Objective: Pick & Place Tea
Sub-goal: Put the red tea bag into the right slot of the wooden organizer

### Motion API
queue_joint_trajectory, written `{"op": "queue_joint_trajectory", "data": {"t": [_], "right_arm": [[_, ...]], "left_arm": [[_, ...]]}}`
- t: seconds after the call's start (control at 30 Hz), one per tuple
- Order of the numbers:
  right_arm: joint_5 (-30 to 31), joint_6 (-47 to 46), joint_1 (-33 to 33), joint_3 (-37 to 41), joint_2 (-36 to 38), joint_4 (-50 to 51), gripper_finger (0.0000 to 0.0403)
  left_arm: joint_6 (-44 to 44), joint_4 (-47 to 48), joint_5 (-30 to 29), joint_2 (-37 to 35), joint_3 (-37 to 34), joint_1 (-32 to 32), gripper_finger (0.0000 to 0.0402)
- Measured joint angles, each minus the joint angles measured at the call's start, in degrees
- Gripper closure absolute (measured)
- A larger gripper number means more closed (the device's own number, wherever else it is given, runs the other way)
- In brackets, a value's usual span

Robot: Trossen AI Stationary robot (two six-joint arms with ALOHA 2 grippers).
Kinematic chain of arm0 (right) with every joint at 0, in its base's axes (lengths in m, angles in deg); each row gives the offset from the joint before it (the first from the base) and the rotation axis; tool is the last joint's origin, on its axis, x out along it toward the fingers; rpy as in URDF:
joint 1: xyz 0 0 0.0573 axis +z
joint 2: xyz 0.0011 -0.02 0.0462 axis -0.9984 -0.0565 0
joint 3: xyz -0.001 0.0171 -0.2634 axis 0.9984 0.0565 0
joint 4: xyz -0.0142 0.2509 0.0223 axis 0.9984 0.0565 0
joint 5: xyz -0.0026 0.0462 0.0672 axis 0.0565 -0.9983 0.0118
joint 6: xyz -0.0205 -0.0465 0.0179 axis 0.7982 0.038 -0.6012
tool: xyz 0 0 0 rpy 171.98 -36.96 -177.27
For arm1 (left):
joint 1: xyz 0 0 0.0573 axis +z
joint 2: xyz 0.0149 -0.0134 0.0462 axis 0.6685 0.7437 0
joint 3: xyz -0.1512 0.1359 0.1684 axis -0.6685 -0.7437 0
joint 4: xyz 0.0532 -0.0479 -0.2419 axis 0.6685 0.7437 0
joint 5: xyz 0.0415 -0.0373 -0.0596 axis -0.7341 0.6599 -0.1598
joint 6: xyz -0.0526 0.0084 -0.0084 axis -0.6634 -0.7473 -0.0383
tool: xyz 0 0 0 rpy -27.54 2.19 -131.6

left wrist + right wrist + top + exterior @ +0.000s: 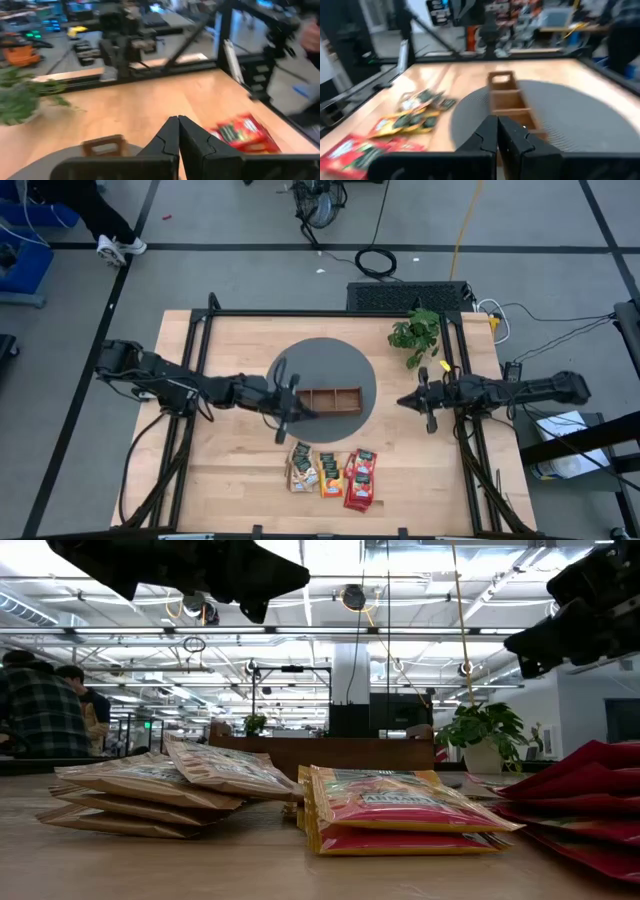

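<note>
Evidently, little of the task is done. The tea [332,473] is found in three stacks near the surface [230,470] edge at 6 o'clock, none held. Beyond, the wooden tray [330,398] on the grey mat [345,360] appears empty. The left gripper [292,402], at 9 o'clock of the tray, and the right gripper [412,401], at 3 o'clock, are both seen with fingers together, empty.
</note>
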Motion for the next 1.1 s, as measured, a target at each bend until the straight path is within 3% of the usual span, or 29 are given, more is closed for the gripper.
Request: {"op": "queue_joint_trajectory", "data": {"t": [0.2, 0.33, 0.57, 0.7, 0.9, 1.1], "right_arm": [[0.27, -8.95, 9.51, -7.23, -18.05, 0.40, 0.0403], [4.26, -9.71, 15.78, -14.14, -32.07, 0.44, 0.0403], [3.88, -12.70, 17.92, -21.64, -51.55, 0.25, 0.0374], [0.19, -15.65, 17.44, -22.51, -58.01, -1.77, 0.0315], [-0.24, -15.49, 15.90, -22.49, -61.87, -5.35, 0.0210], [-3.08, -15.13, 12.23, -22.51, -63.31, -6.97, 0.0173]], "left_arm": [[2.20, 0.26, -0.69, 1.65, 3.07, -2.75, 0.0383], [2.96, 1.57, -0.46, 3.24, 3.79, -4.14, 0.0397], [2.89, -0.34, -0.53, 4.84, 3.65, -5.75, 0.0377], [1.95, -0.02, -0.56, 4.59, 3.82, -6.37, 0.0376], [4.69, 1.73, -0.56, 4.63, 3.78, -7.33, 0.0376], [6.80, 2.04, -0.56, 4.67, 3.76, -7.38, 0.0376]]}}
